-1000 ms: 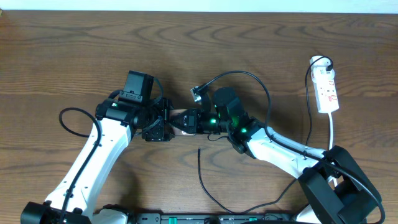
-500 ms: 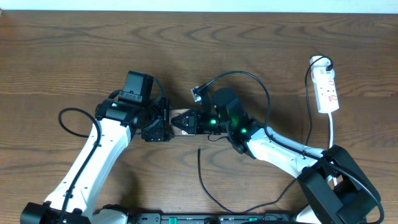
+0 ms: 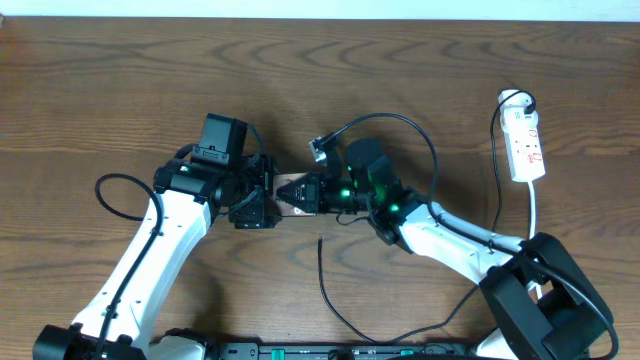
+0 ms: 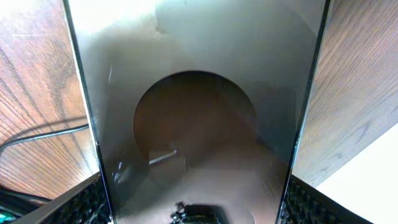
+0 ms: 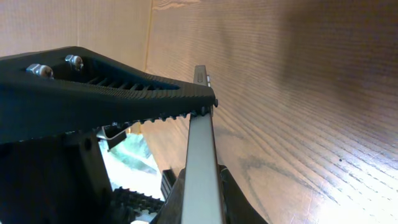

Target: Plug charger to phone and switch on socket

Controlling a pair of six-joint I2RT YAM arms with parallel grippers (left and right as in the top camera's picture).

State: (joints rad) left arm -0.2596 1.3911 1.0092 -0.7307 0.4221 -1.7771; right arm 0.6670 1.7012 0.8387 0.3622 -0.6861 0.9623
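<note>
The phone [image 3: 292,192] is held off the table by my right gripper alone at the table's middle. My left gripper [image 3: 268,193] is open across its width. In the left wrist view its glossy grey face [image 4: 199,93] fills the frame between my two finger pads [image 4: 198,202]. My right gripper [image 3: 312,195] is shut on the phone's other end, and the right wrist view shows the phone edge-on [image 5: 202,149] between my fingers [image 5: 204,202]. The charger cable [image 3: 322,275] lies loose on the table below them, its tip pointing up and apart from the phone. The white socket strip [image 3: 527,145] lies far right.
A black cord is plugged in at the strip's top end, and the strip's own white cord [image 3: 537,215] runs down to the right arm's base. The table's back edge [image 3: 320,17] runs along the top. The right arm's thick black cable [image 3: 400,125] loops above the wrist.
The right gripper has shut on the phone and the left has opened a little. The right wrist has shifted very slightly; the phone has hardly moved. The charger cable and socket are unmoved.
</note>
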